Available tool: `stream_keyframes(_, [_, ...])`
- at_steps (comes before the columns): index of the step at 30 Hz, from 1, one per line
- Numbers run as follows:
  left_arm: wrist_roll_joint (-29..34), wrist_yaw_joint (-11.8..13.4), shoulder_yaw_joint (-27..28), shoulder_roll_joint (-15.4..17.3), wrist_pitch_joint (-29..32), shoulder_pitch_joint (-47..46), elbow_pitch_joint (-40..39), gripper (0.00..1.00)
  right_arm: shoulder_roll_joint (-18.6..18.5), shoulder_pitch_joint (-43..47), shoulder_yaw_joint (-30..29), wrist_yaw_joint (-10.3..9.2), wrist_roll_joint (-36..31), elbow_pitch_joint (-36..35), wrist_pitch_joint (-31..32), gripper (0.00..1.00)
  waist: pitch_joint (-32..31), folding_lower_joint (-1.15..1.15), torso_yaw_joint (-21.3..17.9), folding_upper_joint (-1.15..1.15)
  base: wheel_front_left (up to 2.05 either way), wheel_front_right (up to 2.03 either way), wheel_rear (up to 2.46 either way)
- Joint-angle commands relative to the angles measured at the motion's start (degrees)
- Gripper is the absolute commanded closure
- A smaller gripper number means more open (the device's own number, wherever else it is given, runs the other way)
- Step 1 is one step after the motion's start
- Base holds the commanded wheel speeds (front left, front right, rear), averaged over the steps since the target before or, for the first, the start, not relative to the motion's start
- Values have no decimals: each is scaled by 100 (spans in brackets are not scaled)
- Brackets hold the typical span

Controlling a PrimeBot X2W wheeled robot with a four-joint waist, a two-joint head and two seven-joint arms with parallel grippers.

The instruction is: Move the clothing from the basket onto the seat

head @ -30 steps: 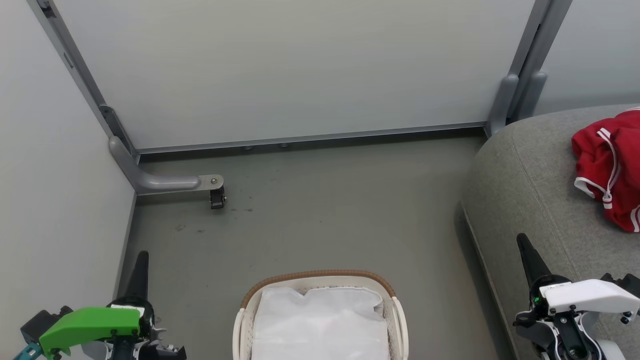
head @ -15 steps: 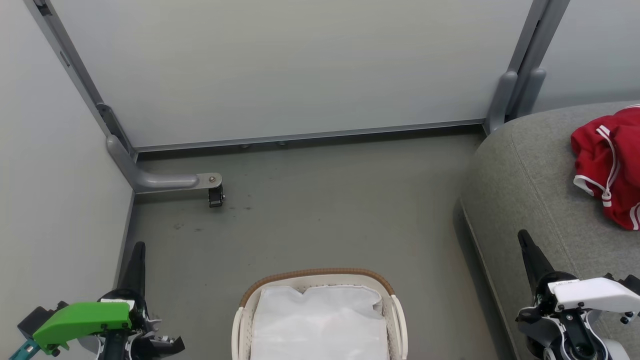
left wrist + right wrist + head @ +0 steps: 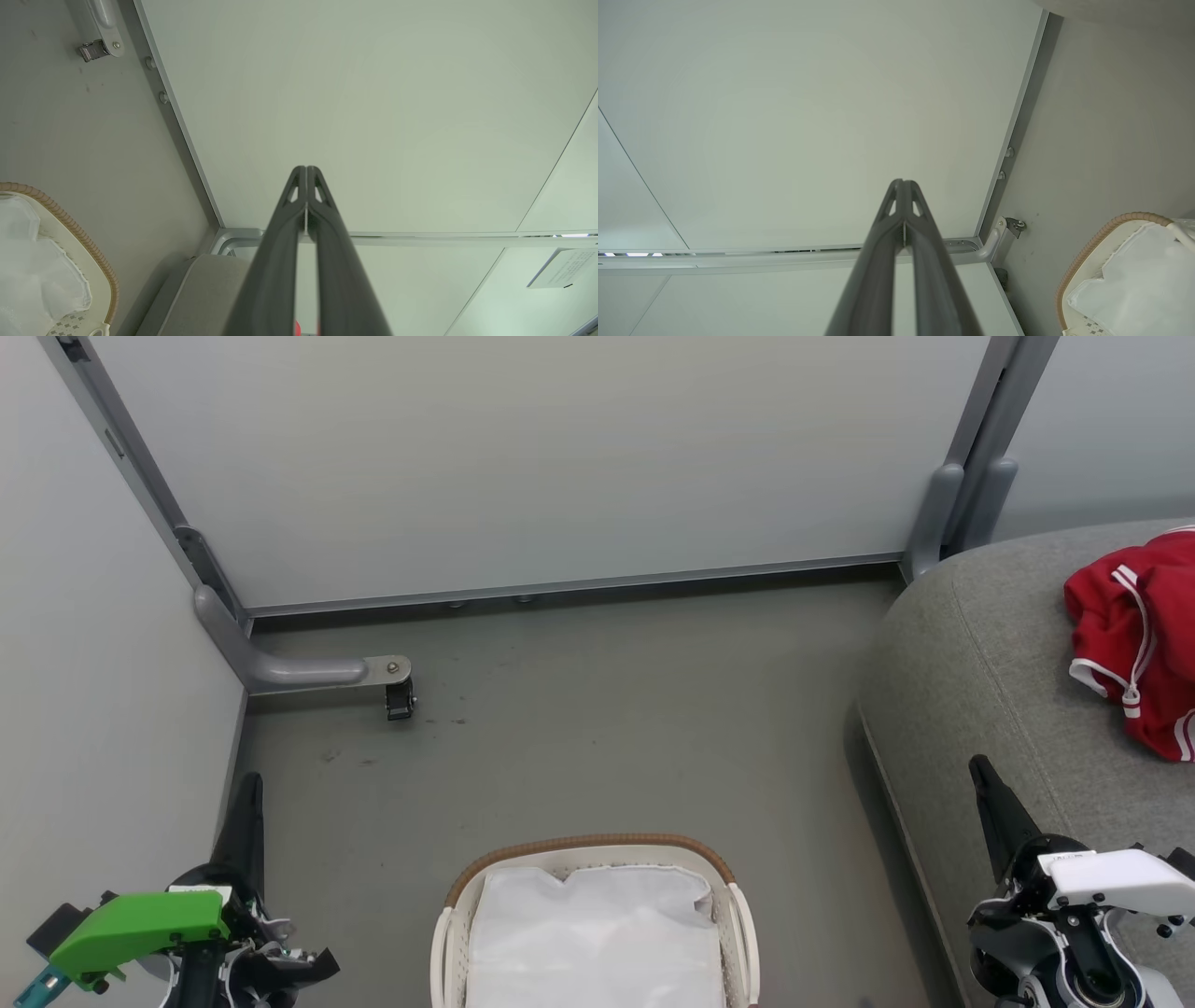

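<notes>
Checking for writing first: paper notice on pale wall panel in left wrist view, lines of print too small to read. Small label on white cover of right arm, likewise illegible. White stripes and trim on clothing.

Pose, left gripper: low at lower left of head view, beside side wall, above grey floor. Long dark fingers pointing up the view, green cover behind them. Same gripper in left wrist view: pressed together along its length, holding nothing, aimed at wall panel.

Pose, right gripper: low at lower right, showing against near side of seat, slanting up and slightly leftward. Same gripper in right wrist view: tips meeting, nothing pinched.

Clothing: crumpled red heap lying on seat at far right of head view, well apart from both grippers, partly cut off by frame edge.

Position, basket: on floor at bottom centre, between the two grippers, touching neither. Plain white cloth lying inside. Caster bracket at foot of left wall, well apart from basket.
</notes>
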Motion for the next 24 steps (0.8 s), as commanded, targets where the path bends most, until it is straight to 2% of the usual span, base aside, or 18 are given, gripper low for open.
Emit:
stream_keyframes(1, [-78, -50, 41, -9, 20, -108, -11, 100, -36, -60, -25, 0, 93, -34, 30, 100, 3, 0, -2, 0, 0, 0, 0])
stream_keyframes(24, [-58, -44, 39, -11, 26, -92, -11, 100, -35, -56, -20, 0, 73, -31, 29, 100, 3, 0, -2, 0, 0, 0, 0])
